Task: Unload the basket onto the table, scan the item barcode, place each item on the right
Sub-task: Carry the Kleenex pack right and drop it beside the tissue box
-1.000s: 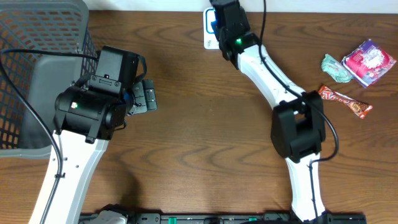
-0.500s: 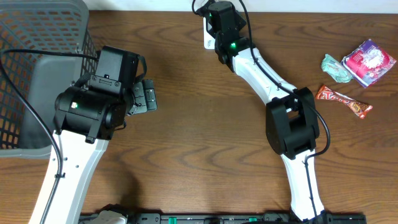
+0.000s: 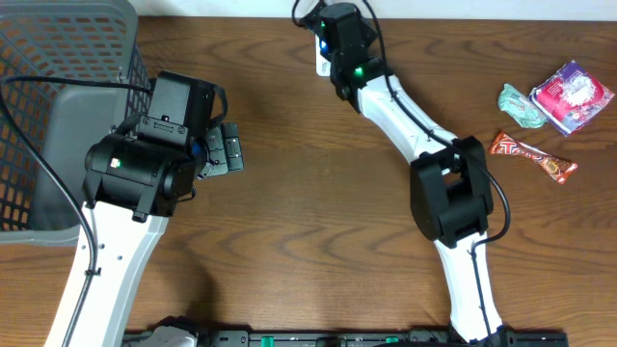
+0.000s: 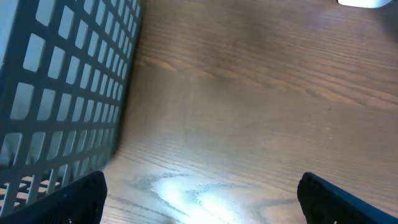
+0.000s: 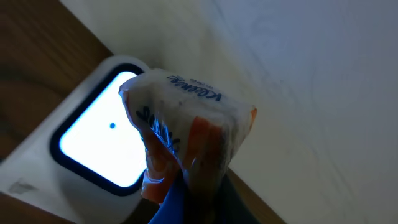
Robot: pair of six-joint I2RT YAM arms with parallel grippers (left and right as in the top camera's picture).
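Item under inspection: a soft packet [image 5: 186, 134], white film with orange and blue print. It is pinched at its lower end by the right gripper [image 5: 193, 202], whose jaws are pressed together on the wrapper. It is held at the far edge of the table [image 3: 289, 222], in front of the scanner [image 5: 37, 155].

Key relation: in the right wrist view the packet rises out of the jaws, its long axis running up and a little to the left, so that its upper part overlaps the right side of the scanner's lit window. Judged from this, the coming move is a release of the packet. The right arm is the only one near; the left gripper [image 4: 202, 199] hangs well apart beside the basket [image 3: 58, 58], jaws spread wide and holding nothing.

Not established:
- The barcode is not visible on any face shown, so I cannot tell whether it faces the window.
- Whether the packet touches the scanner or hangs just off it cannot be judged.
- From overhead the right gripper [image 3: 335, 34] covers the packet entirely and most of the scanner [image 3: 320, 64] — only a white edge shows.

Elsewhere: a snack bar [image 3: 535, 157], a pink pack [image 3: 574, 94] and a green wrapper [image 3: 521, 104] lie together on the table's right side.
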